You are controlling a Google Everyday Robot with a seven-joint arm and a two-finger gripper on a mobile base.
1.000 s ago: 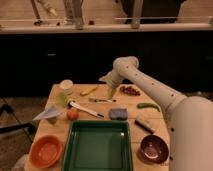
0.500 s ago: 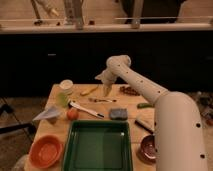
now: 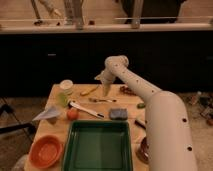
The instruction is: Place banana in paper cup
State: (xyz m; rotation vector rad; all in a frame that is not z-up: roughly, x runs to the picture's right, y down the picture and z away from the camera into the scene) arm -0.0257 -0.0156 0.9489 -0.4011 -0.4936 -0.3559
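yellow fruit: the banana (image 3: 90, 91) lies flat on the table (image 3: 56, 129), just to the right of the paper cup (image 3: 66, 86) as we see it, apart from it and not yet lifted.
paper cup: upright near the table's far left corner, mouth up.
gripper: the gripper (image 3: 106, 90) hangs nose-down on the far side of the banana from the paper cup, near the fruit's right end but not on it.
jaws: we cannot tell whether they stand parted or closed; we see nothing held in them.
step in hand: we judge it to be the reach for the banana.
doing it well: we would shift the gripper towards the paper cup until it is over the fruit's middle, turn the jaws across its narrow width, then come straight down and close gently.
watch for: the white-handled utensil (image 3: 86, 108) lies nearer us than the paper cup and the banana; a low sweep could drag it.
after the lift: we would bring the banana end-down over the paper cup's rim, since so light a cup may tip if nudged sideways.
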